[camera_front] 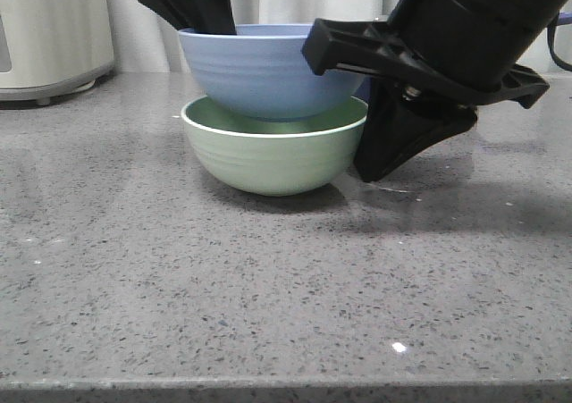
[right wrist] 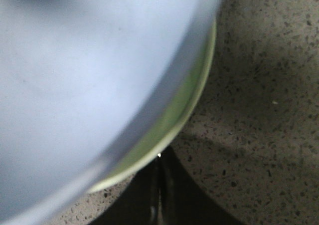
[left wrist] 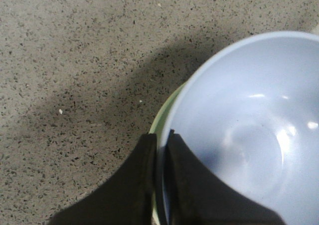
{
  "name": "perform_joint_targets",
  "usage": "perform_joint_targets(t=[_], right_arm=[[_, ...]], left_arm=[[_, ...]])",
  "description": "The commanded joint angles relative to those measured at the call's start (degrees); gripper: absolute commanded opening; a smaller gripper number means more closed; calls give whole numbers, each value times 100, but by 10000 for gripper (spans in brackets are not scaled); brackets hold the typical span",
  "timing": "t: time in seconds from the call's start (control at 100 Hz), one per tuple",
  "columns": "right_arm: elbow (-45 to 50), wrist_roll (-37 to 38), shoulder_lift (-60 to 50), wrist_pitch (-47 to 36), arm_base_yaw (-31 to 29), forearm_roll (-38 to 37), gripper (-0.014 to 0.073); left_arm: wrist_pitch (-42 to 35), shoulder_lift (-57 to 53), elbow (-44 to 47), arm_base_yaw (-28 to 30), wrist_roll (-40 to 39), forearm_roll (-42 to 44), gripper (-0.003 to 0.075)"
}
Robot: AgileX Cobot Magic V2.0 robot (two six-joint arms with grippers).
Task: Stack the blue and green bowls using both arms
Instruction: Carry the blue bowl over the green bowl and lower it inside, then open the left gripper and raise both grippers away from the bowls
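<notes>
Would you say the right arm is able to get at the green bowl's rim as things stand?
Probably yes: the right gripper sits beside the green bowl with its fingers closed just beside the rim's exposed edge. The blue bowl nested inside leaves that outer rim uncovered there.

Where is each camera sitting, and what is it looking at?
Front view: low at the counter edge, facing forward at the blue bowl sitting in the green bowl; both black arms show.
Left wrist view: above the left claw, looking down; it pinches the blue bowl's rim.
Right wrist view: above the right claw, closed beside the green bowl.
All three show both bowls.
</notes>
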Motion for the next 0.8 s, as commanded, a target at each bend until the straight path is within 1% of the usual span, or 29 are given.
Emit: perform_joint_targets(t=[0.0, 0.03, 0.11, 0.16, 0.21, 0.49, 0.57, 0.67, 0.79], right_arm=[[-142, -70, -164, -207, -3, 56, -66], [-142, -70, -164, -207, -3, 56, -66], [-142, -70, -164, -207, -3, 56, -66], [-142, -70, -164, -207, -3, 56, -66], [-142, -70, -164, -207, -3, 56, -66], [-142, -70, -164, -207, -3, 56, -66], [-142, -70, -164, -95, -3, 56, -66], [-142, -70, -164, -41, -15, 51, -66], [-142, -65, -164, 95, -41, -84, -66]], left_arm=[[-167, -249, -195, -64, -20, -179, 94], [-155, -249, -195, -64, -20, -179, 120], [-109, -249, -195, -64, -20, -179, 239], [-99, -249, -195, -64, -20, -191, 289], [-82, -249, -195, -64, -20, -212, 316], [23, -285, -195, -64, -20, -248, 315], [23, -363, -195, -40, -20, -248, 315], [13, -476, -195, -28, -57, -51, 315], [-109, -724, 10, 153, -185, 76, 315]])
